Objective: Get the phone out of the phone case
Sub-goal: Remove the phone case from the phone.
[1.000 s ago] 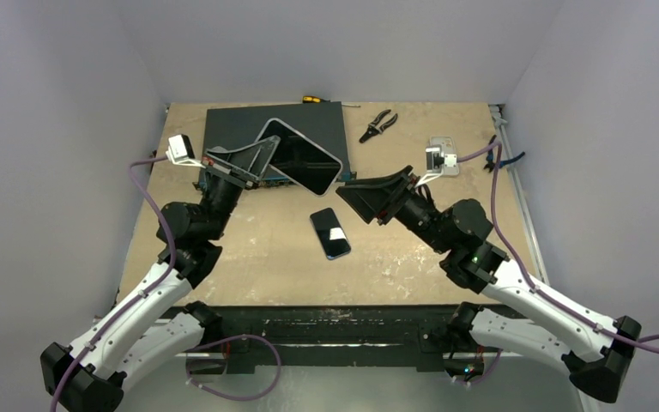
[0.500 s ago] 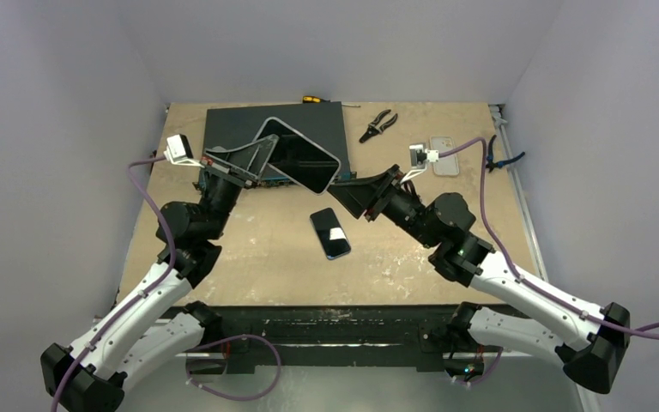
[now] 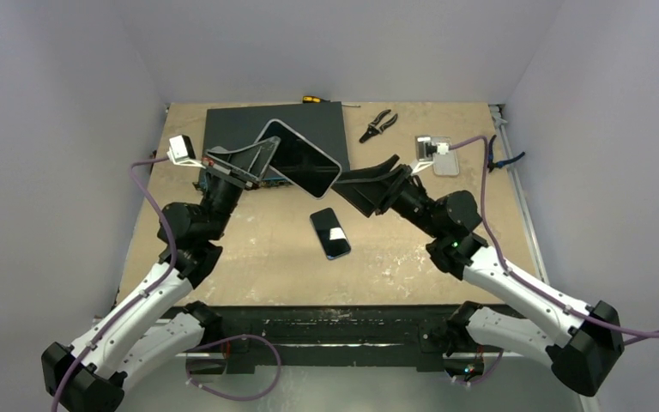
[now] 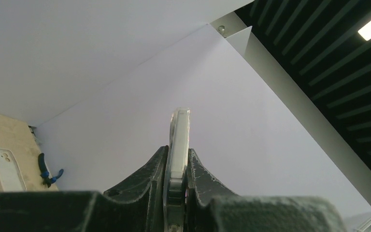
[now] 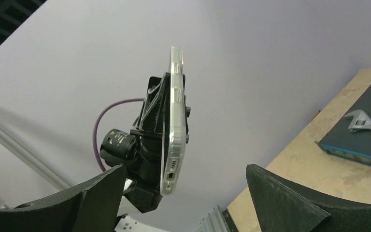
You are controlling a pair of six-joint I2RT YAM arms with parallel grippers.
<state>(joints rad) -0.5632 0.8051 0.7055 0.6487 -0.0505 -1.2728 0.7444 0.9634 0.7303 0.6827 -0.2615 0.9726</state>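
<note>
Left gripper duty: pinches phone case tight by one edge, tilted up at upper centre of overhead frame, seemingly with phone inside. Spreads right gripper wide just beside its lower corner, likely to pull.

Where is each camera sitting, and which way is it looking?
Top camera: high behind the arms, looking down on the tan wooden table; left arm and right arm show.
Left wrist camera: on the left arm, looking along the shut left jaws at the edge of the clear-cased phone; only those jaws show.
Right wrist camera: on the right arm, looking through the open right jaws at that phone, the left arm behind it.
Shared: all three see the phone.
</note>
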